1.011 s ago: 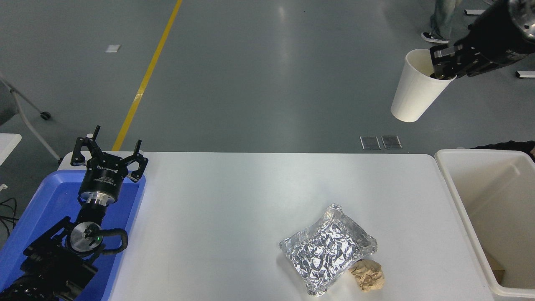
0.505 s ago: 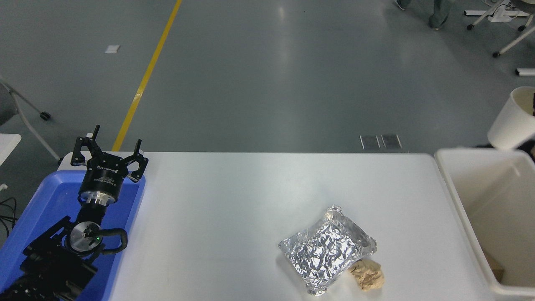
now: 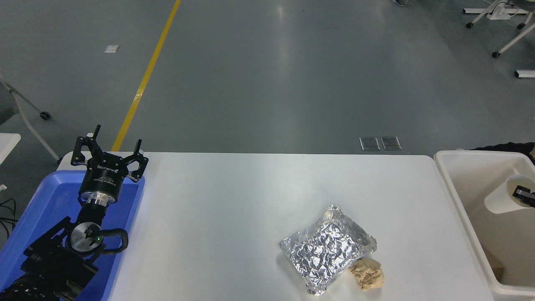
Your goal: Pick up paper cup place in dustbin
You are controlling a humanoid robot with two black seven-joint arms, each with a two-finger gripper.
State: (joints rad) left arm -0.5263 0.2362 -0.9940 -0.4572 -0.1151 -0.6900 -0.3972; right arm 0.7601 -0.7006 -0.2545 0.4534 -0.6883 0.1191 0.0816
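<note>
The white paper cup (image 3: 501, 200) hangs tilted inside the cream-white dustbin (image 3: 453, 184) at the table's right end, above its floor. Only a small black part of my right gripper (image 3: 525, 195) shows at the picture's right edge. It is pinched on the cup's rim, with one finger inside the mouth. My left gripper (image 3: 109, 156) is open and empty, parked over the blue tray (image 3: 46, 196) at the lower left.
A crumpled foil packet (image 3: 328, 248) lies on the white table (image 3: 250, 200) at the front right, with a crumpled brown paper ball (image 3: 368, 274) touching its near corner. A brown scrap (image 3: 495, 263) lies in the dustbin's near end.
My right gripper has carried the cup from high above the floor, right and down, into the dustbin's opening. The left arm has not moved.
</note>
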